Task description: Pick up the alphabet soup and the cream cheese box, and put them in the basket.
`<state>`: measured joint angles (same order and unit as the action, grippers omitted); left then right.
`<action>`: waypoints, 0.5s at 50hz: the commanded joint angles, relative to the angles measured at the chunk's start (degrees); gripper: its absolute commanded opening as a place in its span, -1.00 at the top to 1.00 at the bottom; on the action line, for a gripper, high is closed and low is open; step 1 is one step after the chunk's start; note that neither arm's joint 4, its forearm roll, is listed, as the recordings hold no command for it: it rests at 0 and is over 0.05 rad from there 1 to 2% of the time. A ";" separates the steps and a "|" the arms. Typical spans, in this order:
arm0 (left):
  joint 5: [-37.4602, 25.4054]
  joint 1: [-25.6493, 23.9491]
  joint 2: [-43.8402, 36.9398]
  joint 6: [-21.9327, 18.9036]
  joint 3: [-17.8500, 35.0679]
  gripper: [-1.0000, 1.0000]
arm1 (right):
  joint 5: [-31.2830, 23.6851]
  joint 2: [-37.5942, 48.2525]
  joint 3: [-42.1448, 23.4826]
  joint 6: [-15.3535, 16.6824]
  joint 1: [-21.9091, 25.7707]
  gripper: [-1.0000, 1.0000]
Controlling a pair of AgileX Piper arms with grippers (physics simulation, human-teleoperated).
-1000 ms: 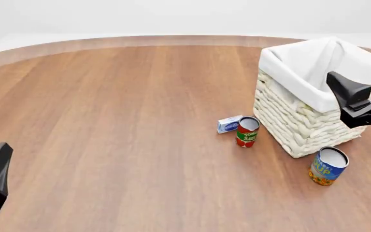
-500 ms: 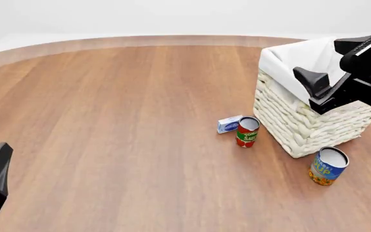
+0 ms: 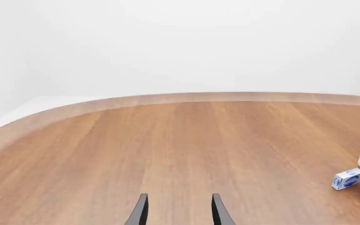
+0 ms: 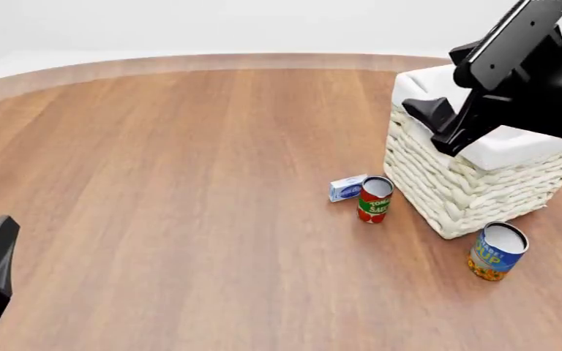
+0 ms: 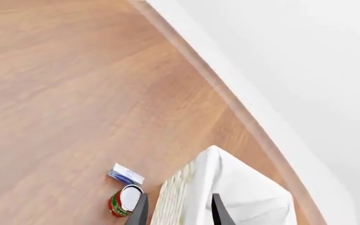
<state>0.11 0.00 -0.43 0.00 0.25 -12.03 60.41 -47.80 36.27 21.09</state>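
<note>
The table [image 4: 184, 183] of brown wood carries everything, and the biggest thing on it is the basket [image 4: 456, 183], its white liner folded over the rim, with nothing of the task visibly inside. The right gripper [image 4: 427, 110] hangs above the basket's near-left rim, its fingertips parted with nothing between them, as its own wrist view shows; the left gripper [image 3: 176, 211] sits low and far off to the left, also parted and carrying nothing. By my reading neither pick has begun, and the right arm is in the approach step. The alphabet soup [image 4: 497, 251] stands upright below and nearer the camera than the right pincer, just off the basket's front corner and apart from it. The red can [image 4: 375, 199] stands upright below and left of that pincer, close to the basket's left wall, and the cream cheese box [image 4: 347, 188] lies flat just beyond it on its left, the two nearly touching. The next move likely calls for dropping clear of the rim onto one target. The red can crowds the box, so a grasp there risks knocking the can.
</note>
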 commanded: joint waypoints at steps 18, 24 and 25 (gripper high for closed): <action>0.00 0.00 0.00 0.00 0.00 -1.00 | -16.29 9.78 -14.51 9.99 6.92 -1.00; 0.00 0.00 0.00 0.00 0.00 -1.00 | -19.55 12.17 -19.20 9.07 7.53 -1.00; 0.00 0.00 0.00 0.00 0.00 -1.00 | -19.69 12.44 -19.25 9.21 7.40 -1.00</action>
<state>0.11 0.00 -0.43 0.00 0.25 -27.06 69.50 -62.05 43.28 26.82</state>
